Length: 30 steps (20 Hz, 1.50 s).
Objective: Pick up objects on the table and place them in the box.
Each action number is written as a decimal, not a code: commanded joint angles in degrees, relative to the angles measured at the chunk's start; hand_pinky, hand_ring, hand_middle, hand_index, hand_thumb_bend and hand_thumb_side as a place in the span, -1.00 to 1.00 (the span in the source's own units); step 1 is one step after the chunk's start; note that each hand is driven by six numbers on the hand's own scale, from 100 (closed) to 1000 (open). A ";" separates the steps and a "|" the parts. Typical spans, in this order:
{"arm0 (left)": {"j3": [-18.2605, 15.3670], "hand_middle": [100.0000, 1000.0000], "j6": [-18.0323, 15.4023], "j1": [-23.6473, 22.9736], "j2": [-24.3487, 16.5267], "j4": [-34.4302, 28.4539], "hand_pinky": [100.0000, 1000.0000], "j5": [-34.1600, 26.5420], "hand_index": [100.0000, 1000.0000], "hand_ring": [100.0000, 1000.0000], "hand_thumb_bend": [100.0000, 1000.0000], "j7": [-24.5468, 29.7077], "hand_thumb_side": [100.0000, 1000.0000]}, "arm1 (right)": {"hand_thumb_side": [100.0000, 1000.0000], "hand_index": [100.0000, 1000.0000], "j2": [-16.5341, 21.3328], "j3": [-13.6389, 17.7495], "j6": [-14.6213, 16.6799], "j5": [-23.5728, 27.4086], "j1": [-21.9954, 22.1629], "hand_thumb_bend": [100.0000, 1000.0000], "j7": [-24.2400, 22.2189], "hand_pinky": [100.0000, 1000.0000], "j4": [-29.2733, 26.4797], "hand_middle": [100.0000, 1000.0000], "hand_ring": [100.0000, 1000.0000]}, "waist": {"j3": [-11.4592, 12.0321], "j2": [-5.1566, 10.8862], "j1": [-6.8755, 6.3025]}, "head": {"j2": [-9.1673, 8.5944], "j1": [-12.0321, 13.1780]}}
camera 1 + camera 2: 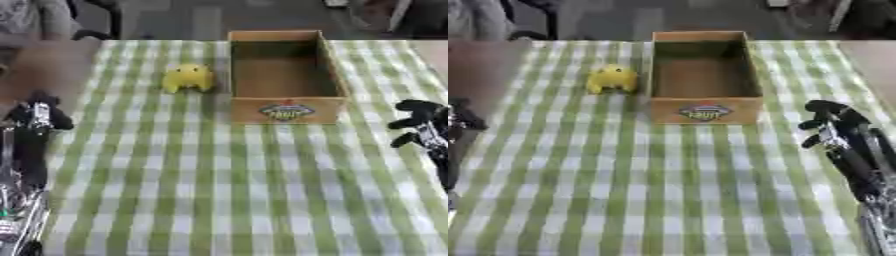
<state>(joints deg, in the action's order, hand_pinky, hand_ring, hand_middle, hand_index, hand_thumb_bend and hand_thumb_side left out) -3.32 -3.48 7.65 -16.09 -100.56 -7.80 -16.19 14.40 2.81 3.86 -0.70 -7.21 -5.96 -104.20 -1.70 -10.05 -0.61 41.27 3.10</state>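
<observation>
A yellow toy (188,78) sits just left of the cardboard box (284,111). The left hand (37,116) and the right hand (831,120) hang partly open, grasping nothing.

Left hand (35,116): partly cut off at the left edge in the right eye view; finger pose unreadable.
Right hand (830,123): fingers blurred, pose uncertain.
Yellow object (188,78): rounded, identity indistinct.
Box (704,113): front label blurred, wording illegible.
Table (227,190): near edge out of frame.
</observation>
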 commanded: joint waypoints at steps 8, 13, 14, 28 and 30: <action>-0.53 -0.30 -0.13 0.44 -0.94 -1.29 -0.12 -0.18 0.09 -0.20 -0.83 -0.04 0.14 | 0.15 0.53 0.76 0.35 -0.11 0.00 -0.50 -1.00 0.09 -0.18 -1.08 0.44 0.21 | -0.10 0.58 -0.13 | 0.09 0.08; -0.56 -0.29 -0.09 0.45 -1.10 -1.28 -0.12 -0.15 0.09 -0.20 -0.83 -0.06 0.14 | 0.15 0.53 0.77 0.35 -0.14 0.01 -0.49 -1.00 0.07 -0.18 -1.07 0.44 0.21 | -0.11 0.59 -0.17 | 0.08 0.04; -0.56 -0.29 -0.02 0.54 -1.36 -1.26 -0.12 -0.07 0.09 -0.20 -0.84 -0.06 0.14 | 0.15 0.53 0.78 0.35 -0.14 0.01 -0.48 -1.00 0.07 -0.18 -1.08 0.44 0.21 | -0.13 0.60 -0.17 | 0.07 0.03; 2.79 -0.20 7.35 15.52 -22.11 6.35 -0.07 9.77 0.17 -0.12 -0.85 6.47 -0.26 | 0.15 0.53 1.17 -0.16 -0.09 -0.05 -0.53 -1.00 -0.45 -0.18 -0.97 0.43 0.21 | -1.95 0.77 -0.66 | -0.38 0.82; 4.60 -0.18 8.55 20.85 -25.90 10.46 -0.05 14.05 0.19 -0.11 -0.80 9.46 -0.38 | 0.15 0.53 1.25 -0.31 -0.08 -0.02 -0.53 -1.00 -0.58 -0.18 -0.94 0.43 0.21 | -2.48 0.80 -0.85 | -0.45 0.99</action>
<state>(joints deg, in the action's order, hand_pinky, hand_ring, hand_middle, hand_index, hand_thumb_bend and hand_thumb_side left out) 0.75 4.37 27.29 -37.75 -91.38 4.10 -8.23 14.42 2.45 3.71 -0.70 -7.23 -6.34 -104.20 -4.26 -10.03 -1.43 41.23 3.85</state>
